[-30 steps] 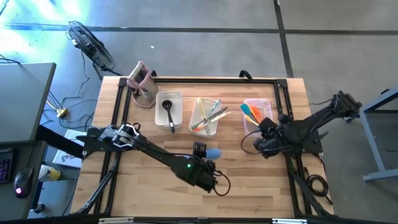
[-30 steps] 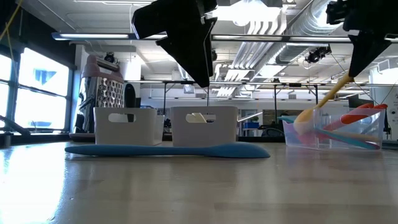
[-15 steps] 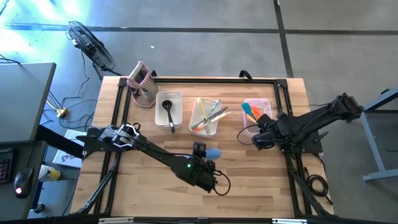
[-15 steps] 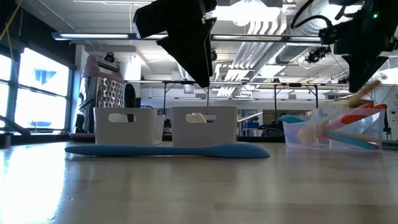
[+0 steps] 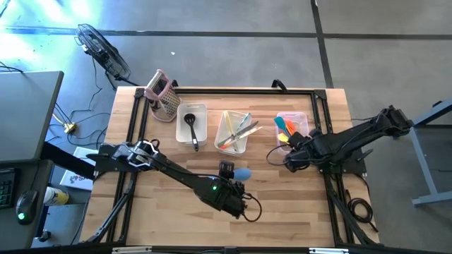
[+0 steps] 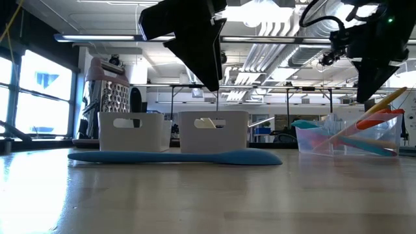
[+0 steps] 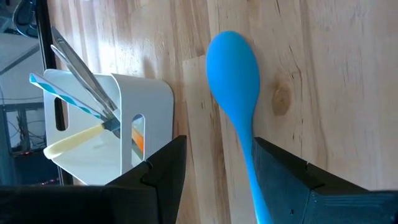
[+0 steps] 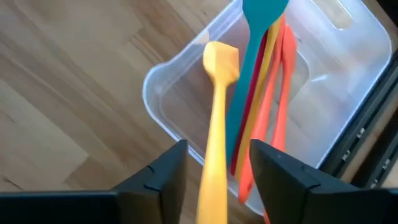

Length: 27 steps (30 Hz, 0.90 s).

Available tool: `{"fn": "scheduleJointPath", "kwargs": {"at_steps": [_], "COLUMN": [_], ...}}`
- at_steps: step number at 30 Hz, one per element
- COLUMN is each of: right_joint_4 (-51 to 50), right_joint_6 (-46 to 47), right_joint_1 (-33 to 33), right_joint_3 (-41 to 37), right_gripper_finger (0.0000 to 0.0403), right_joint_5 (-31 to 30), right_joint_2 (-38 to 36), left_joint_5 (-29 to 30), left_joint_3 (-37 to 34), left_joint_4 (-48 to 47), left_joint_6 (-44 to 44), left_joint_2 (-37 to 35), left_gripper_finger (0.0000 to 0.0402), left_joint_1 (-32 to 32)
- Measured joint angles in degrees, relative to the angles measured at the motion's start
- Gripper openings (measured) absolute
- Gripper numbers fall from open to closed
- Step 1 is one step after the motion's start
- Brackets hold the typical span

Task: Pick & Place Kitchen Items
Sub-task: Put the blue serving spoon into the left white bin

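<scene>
A blue spoon lies flat on the wood. My left gripper hangs open above its handle, a finger on either side and clear of it. A yellow spatula sits with its head in the clear right-hand bin. Its handle leans up over the bin's rim. My right gripper is open astride that handle, with a gap on both sides. Teal, red and orange spatulas lie in the same bin.
A middle bin holds tongs and slim utensils, and a left bin holds a black ladle. A box grater with a pink handle stands at the far left. Bare wood runs along the near side.
My right gripper has sunk a little and shifted toward the table's left beside the right bin. It has opened and let go of the yellow spatula. The spatula was held steeply with its head at the bin's rim. It has tipped over and dropped into the bin.
</scene>
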<state>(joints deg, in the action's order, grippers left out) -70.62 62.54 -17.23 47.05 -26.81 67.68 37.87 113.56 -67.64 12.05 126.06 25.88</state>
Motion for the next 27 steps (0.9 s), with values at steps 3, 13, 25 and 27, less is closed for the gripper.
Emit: {"fn": "scheduleJointPath", "kwargs": {"at_steps": [3, 13, 25, 27], "right_joint_4": [1.59, 5.28, 15.77, 20.26], "right_joint_6": [-1.11, -10.33, -14.05, -17.85], "right_joint_1": [0.00, 0.00, -0.02, -0.02], "right_joint_3": [0.00, 0.88, 4.35, 4.35], "right_gripper_finger": [0.0182, 0.0210, 0.0203, 0.0203], "right_joint_5": [-0.26, -1.88, 0.89, 2.53], "right_joint_2": [0.00, -0.36, -5.27, -6.28], "left_joint_5": [0.13, 0.09, 0.11, 0.07], "left_joint_3": [0.00, 0.00, 0.00, 0.00], "left_joint_4": [0.02, 0.00, -1.79, -2.93], "left_joint_6": [-0.87, -1.26, -2.78, -2.78], "left_joint_2": [0.00, 0.00, 0.00, 0.00], "left_gripper_finger": [0.0175, 0.0175, 0.0175, 0.0175], "left_joint_1": [-0.01, -0.01, -0.01, -0.01]}}
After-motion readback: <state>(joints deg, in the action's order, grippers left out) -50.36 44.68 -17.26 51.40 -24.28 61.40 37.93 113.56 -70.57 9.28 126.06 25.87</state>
